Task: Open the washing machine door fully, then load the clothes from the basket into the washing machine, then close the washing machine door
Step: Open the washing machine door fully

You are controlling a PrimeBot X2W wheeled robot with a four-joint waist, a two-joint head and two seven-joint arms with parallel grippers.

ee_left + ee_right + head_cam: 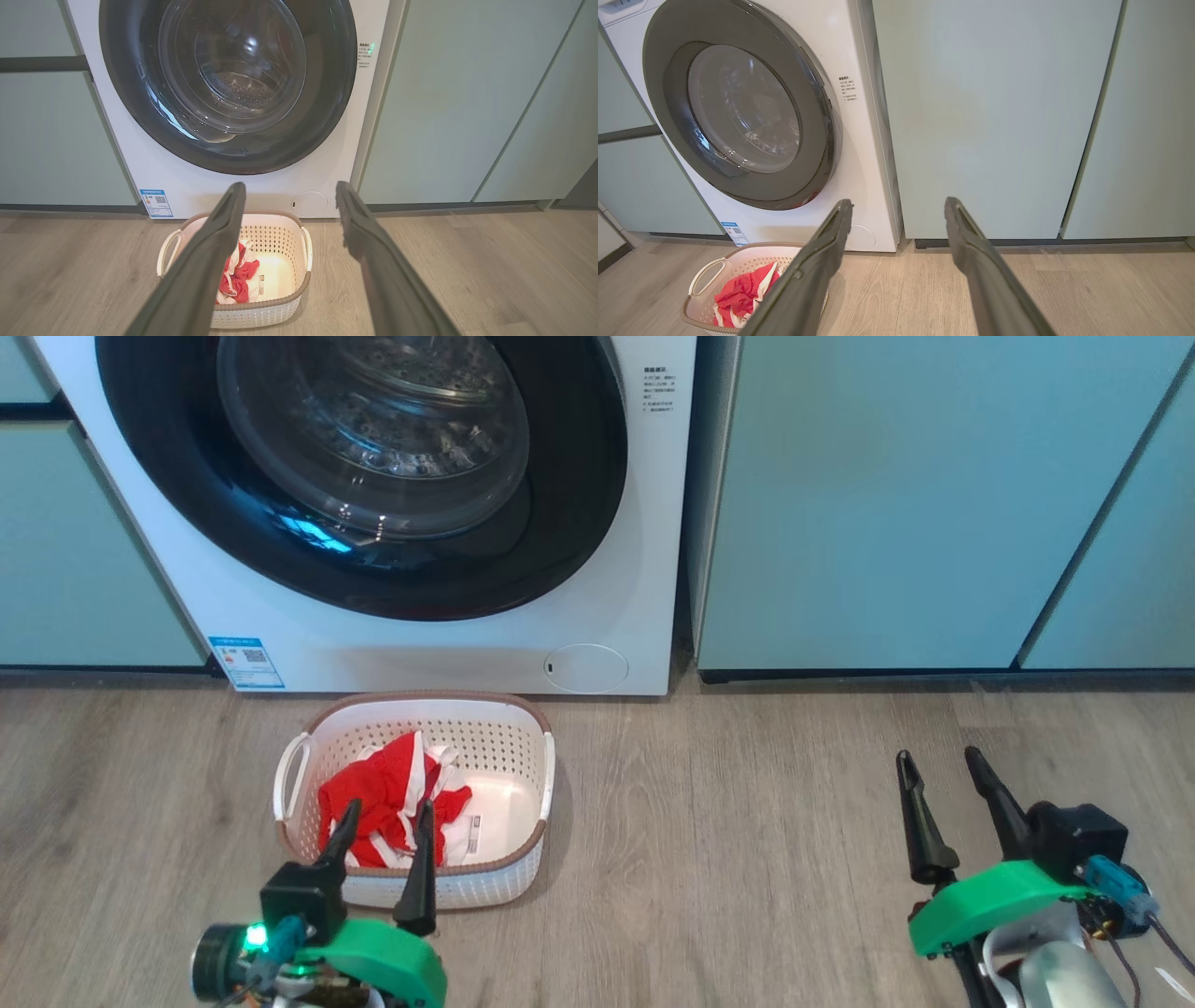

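Zero steps done: washing machine door (373, 439) shut, clothes (383, 784) in basket (485, 887); left gripper (389, 805), right gripper (938, 754) spread wide, empty.

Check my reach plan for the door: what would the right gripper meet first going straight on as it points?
Likely the pale teal cabinet right of the washing machine; the right gripper has open floor until then, depth unclear.

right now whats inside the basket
Red and white clothes lie bunched in the left of the basket; a label sticker shows on its bare base. Anything under the clothes is covered.
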